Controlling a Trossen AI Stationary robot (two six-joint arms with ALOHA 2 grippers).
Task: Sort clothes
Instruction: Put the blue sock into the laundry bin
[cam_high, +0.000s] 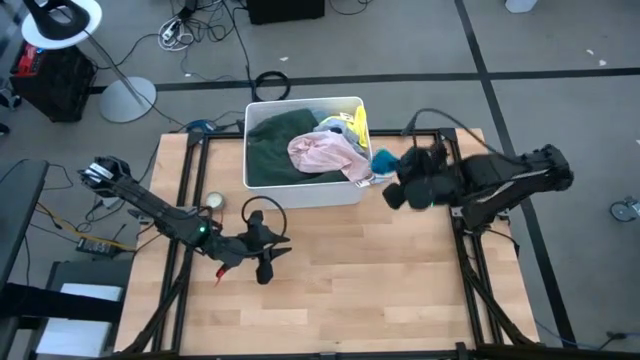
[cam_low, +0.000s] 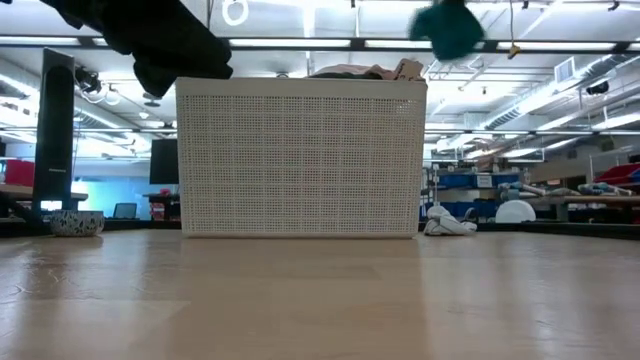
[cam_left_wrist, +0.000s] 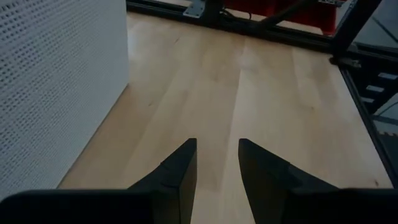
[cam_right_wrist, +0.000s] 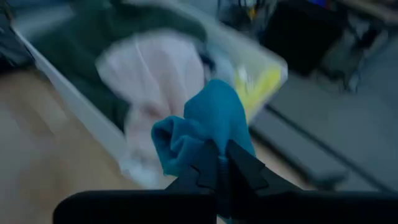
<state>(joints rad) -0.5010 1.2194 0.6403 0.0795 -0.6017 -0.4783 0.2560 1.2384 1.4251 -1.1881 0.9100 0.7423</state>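
A white perforated bin (cam_high: 303, 190) stands at the table's far middle and holds clothes: a dark green garment (cam_high: 275, 145), a pink one (cam_high: 325, 152), yellow (cam_high: 358, 128) and light blue pieces. My right gripper (cam_high: 390, 170) hangs just right of the bin, shut on a teal garment (cam_right_wrist: 208, 127), which also shows high in the low view (cam_low: 447, 28). My left gripper (cam_left_wrist: 216, 163) is open and empty, about level with the bin's top near the bin's front left. My right gripper pinches a bunched part of the teal garment (cam_right_wrist: 214, 142) between its two fingers. The garment is lifted clear of the table and the bin, bunched beyond the fingertips. Which edge or how many layers, I cannot tell.
A small patterned bowl (cam_high: 214, 202) sits on the table left of the bin, also seen in the low view (cam_low: 76, 222). Bare wooden table (cam_high: 370, 280) lies in front of the bin. Black frame rails run along the table's left and right sides.
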